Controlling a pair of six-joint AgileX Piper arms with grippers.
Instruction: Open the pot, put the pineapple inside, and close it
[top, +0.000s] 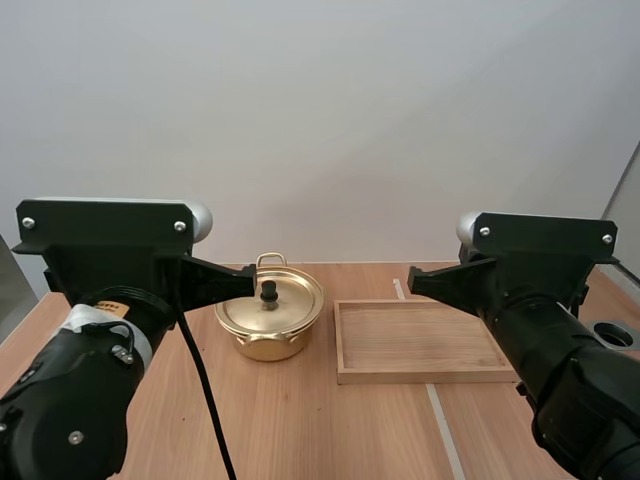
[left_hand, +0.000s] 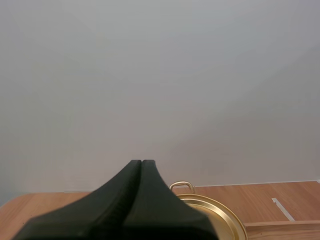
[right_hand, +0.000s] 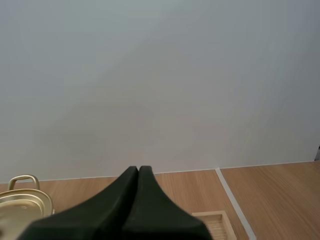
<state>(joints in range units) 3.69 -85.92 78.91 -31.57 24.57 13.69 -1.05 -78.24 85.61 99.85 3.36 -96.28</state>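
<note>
Pot on the left, tray on the right, both on one surface.

The pot (top: 268, 335) stands on the surface (top: 300, 430) a little left of the middle, with its lid (top: 290, 302) on it and one handle turned to the far side. The tray (top: 425, 377) lies flat just to its right, near it but not touching. A strip of tape (top: 445, 430) runs from near to far and passes under the tray. The left tool (top: 250, 272) hangs by the pot's far left rim, and the right tool (top: 412, 283) by the tray's far edge.
</note>
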